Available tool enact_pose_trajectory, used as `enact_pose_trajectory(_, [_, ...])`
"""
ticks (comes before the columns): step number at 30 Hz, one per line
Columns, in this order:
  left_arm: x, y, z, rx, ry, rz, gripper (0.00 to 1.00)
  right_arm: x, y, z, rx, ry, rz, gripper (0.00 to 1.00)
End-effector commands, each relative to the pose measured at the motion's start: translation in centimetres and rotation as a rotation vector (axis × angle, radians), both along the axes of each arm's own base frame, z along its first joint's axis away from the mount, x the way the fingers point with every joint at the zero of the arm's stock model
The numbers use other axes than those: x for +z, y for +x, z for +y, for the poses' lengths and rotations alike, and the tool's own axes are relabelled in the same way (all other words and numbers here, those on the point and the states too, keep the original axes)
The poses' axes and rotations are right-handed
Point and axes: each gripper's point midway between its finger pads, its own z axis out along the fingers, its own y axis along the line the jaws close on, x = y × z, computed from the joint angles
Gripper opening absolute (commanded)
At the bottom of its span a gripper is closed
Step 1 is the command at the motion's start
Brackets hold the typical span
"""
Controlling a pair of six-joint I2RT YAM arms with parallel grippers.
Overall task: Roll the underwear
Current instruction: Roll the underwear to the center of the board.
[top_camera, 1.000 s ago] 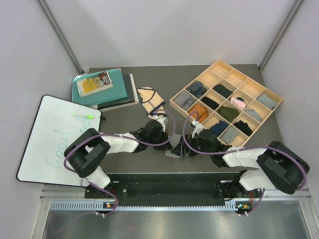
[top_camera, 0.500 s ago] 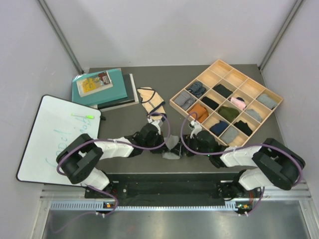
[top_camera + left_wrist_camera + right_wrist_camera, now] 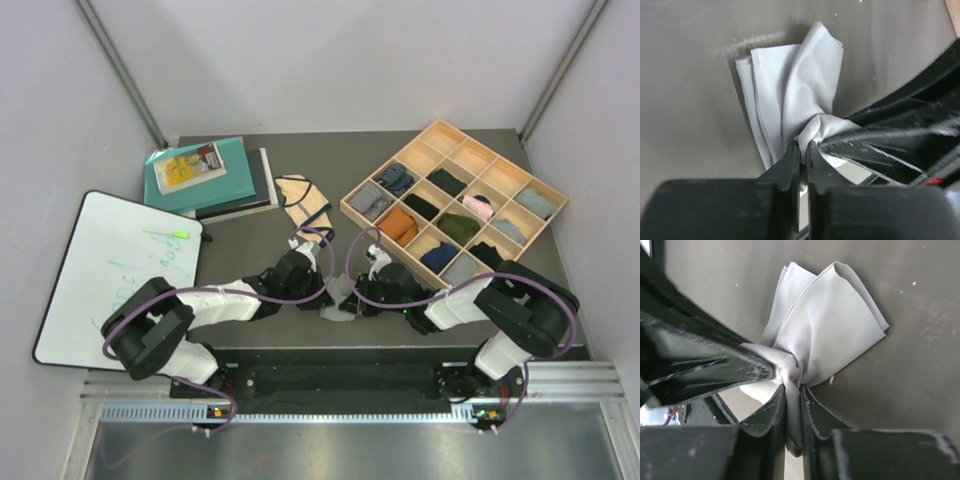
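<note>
The light-grey underwear (image 3: 340, 296) lies bunched on the dark table near its front edge, between my two grippers. In the left wrist view its folded body (image 3: 790, 85) fans away from my left gripper (image 3: 803, 147), whose jaws pinch a gathered corner. The right wrist view shows the same cloth (image 3: 835, 325) pinched by my right gripper (image 3: 792, 390), right beside the other gripper's finger. From above, the left gripper (image 3: 325, 290) and right gripper (image 3: 358, 295) meet over the cloth. The beige, navy-edged underwear (image 3: 305, 203) lies flat farther back.
A wooden grid tray (image 3: 345, 207) holding several rolled socks stands at the back right. Stacked books (image 3: 200, 175) sit at the back left. A whiteboard (image 3: 110, 280) with a green marker (image 3: 165, 233) lies off the table's left side.
My right gripper has gone from open to shut on the grey underwear and shifted left. The left arm has barely moved, still pinching the cloth.
</note>
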Motion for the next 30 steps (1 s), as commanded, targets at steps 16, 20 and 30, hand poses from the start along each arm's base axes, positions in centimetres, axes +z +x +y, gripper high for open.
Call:
enact_pose_trajectory(16, [2.4,-0.1,2.3,0.018,-0.002,-0.142,0.58,-7.3,-4.3,-5.6,0.000,-0.314,0.201,0.06])
enact_pose_trajectory(20, [1.4,0.4,2.4,0.039,0.010,-0.146,0.58,-7.2,-4.4,-5.4,0.008,-0.305,0.202,0.06])
enact_pose_trajectory(30, [-0.7,0.4,2.3,0.044,0.014,-0.129,0.54,-7.1,-4.4,-5.1,0.010,-0.294,0.204,0.06])
